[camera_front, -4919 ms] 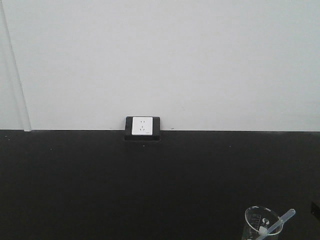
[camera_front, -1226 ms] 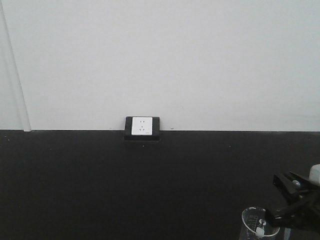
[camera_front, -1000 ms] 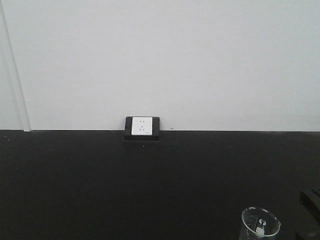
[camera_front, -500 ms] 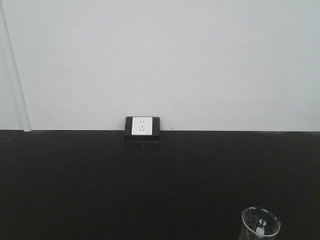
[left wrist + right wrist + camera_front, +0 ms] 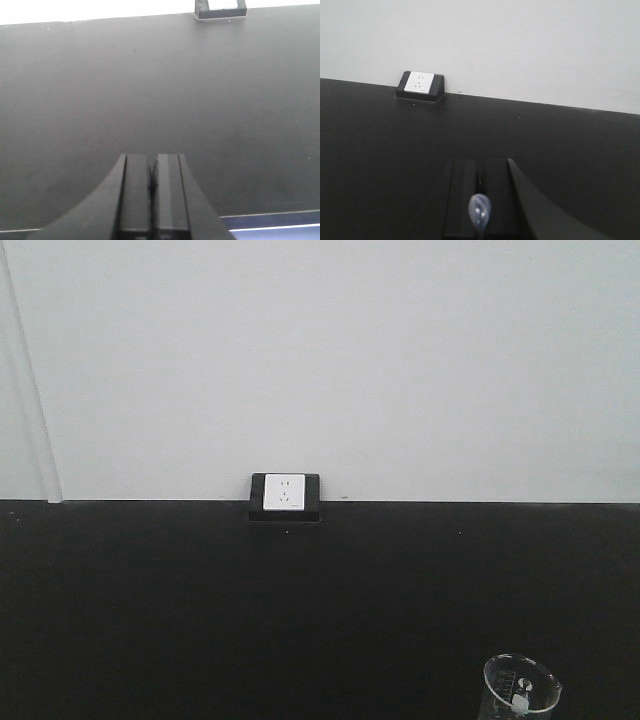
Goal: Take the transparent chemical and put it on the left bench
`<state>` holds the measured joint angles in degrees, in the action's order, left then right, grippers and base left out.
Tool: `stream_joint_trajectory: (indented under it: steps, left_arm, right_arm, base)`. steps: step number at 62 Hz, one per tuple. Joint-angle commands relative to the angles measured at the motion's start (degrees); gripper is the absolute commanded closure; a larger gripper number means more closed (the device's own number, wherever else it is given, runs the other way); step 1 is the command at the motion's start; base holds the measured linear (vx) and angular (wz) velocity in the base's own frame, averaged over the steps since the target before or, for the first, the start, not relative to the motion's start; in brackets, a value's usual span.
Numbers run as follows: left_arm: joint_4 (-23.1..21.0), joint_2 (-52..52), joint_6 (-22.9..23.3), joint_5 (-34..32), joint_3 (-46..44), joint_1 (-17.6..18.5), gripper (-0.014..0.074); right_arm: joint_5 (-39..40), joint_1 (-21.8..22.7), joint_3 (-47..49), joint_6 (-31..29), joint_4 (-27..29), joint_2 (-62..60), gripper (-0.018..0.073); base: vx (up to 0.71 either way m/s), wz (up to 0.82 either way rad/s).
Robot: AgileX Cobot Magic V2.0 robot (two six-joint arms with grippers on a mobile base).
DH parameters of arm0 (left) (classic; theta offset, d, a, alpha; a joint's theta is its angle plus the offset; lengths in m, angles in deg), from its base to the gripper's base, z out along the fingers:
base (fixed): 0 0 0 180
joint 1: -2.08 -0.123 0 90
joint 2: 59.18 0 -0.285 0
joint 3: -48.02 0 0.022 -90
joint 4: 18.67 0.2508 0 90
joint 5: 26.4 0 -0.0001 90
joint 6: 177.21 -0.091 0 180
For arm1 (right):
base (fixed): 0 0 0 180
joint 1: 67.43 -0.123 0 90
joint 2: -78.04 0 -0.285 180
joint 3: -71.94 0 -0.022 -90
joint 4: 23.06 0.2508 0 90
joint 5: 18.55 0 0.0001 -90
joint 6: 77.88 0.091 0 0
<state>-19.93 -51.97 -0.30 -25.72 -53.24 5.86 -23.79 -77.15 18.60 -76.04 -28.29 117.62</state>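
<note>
The right gripper [image 5: 481, 170] has its jaws clamped together on the clear pipette [image 5: 479, 210], bulb poking out nearside. So slim a pinch could let it swivel or slip while crossing left over the black bench [image 5: 380, 140]. The left gripper [image 5: 151, 167] sits closed, empty.

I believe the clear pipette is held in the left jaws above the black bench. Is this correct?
Not quite. The clear pipette is held in the jaws of the right gripper above the black bench, as the right wrist view shows. In the left wrist view, the left gripper is shut on nothing.
</note>
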Motion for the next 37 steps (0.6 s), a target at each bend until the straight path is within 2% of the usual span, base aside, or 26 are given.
stream_joint_trajectory:
  steps: [1,37]
  left_arm:
    - [-0.04,-1.1,0.45,-4.49,0.93,0.1,0.06]
    - [-0.04,-1.1,0.45,-4.49,0.93,0.1,0.06]
  right_arm:
    - [4.54,0.02,1.75,-0.29,-0.61,0.0,0.0559]
    - [4.54,0.02,1.75,-0.29,-0.61,0.0,0.0559]
  base:
    - [0.0,0.0]
    - [-0.04,-0.04]
